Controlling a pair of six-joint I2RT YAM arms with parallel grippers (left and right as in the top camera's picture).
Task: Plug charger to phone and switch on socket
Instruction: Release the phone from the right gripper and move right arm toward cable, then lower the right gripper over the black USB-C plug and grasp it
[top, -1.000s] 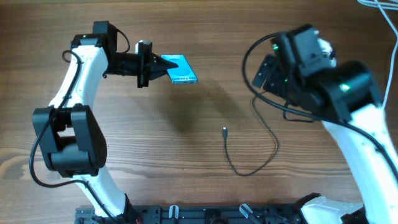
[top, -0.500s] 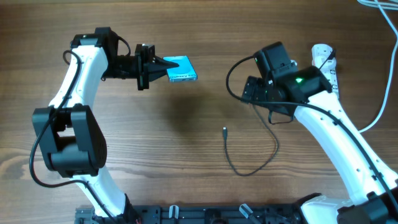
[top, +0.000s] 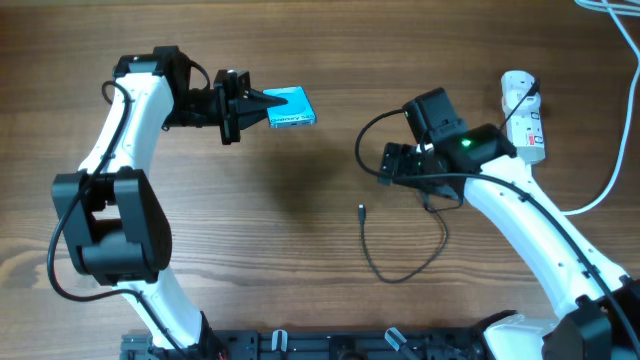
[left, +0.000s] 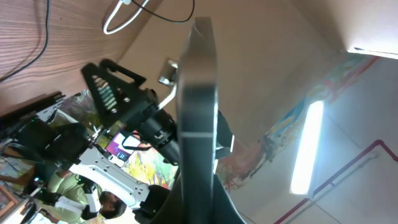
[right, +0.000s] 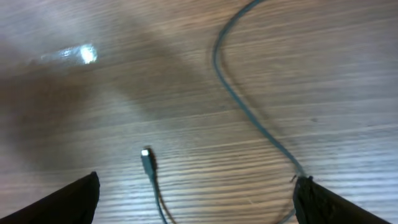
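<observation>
Spanning the whole overhead view, a brown wood-grain counter (top: 300, 230) carries two white-and-black robot arms. The left arm (top: 125, 130) rises along the 9 o'clock side and the right arm (top: 530, 220) reaches in from 4 o'clock.

A thick white cable (top: 610, 180) curves down the 3 o'clock edge. The charger, a thin black cable (top: 420, 250), loops across the wood from under the right arm toward 5 o'clock and back to the middle. The socket, a small white oblong power strip with red markings (top: 527, 115), lies at 2 o'clock, just beyond the right arm's wrist.

The left end effector (top: 258, 106) points toward 3 o'clock, its fingers clamped together on one end of the phone, a flat rectangular handset with a bright cyan screen (top: 292, 110). The phone sits at 11 o'clock, held above the counter, with a soft shadow on the wood toward 6 o'clock. In the left wrist view it appears edge-on as a narrow grey slab between the fingers.

The right end effector (top: 385, 163) hangs with its fingers spread wide apart and nothing between them. The charger's small dark plug tip (top: 360, 211) lies free on the counter just off centre, toward 7 o'clock from that end effector. The right wrist view shows it on the wood between the two dark fingertips.
</observation>
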